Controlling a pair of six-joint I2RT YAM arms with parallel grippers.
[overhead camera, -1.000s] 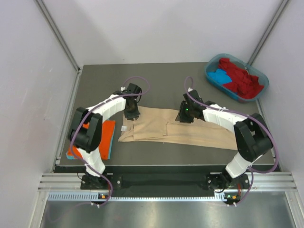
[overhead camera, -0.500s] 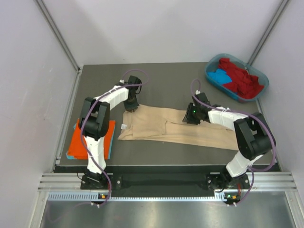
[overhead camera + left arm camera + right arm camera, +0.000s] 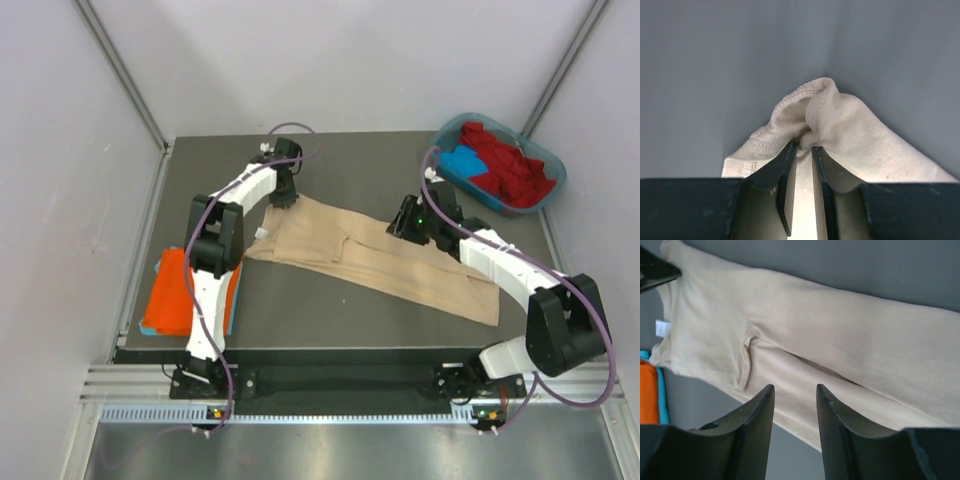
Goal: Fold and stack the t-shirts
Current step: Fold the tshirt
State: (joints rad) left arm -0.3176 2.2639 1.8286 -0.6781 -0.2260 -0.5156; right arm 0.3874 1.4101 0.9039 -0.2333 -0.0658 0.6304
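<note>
Bare tabletop [image 3: 350,160] lies open along the far middle and the near strip before the beige trousers [image 3: 380,265]. The tub [image 3: 468,187] blocks the far right corner; the folded stack [image 3: 172,295] fills the near left edge.

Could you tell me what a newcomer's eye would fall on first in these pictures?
A long pair of beige trousers lies stretched diagonally across the middle of the dark table, its far left corner pinched in the left gripper while the right gripper hangs open over its far edge. Next come the colours: red shirts heaped in a teal tub at the far right corner, and an orange shirt at the near left edge.
</note>
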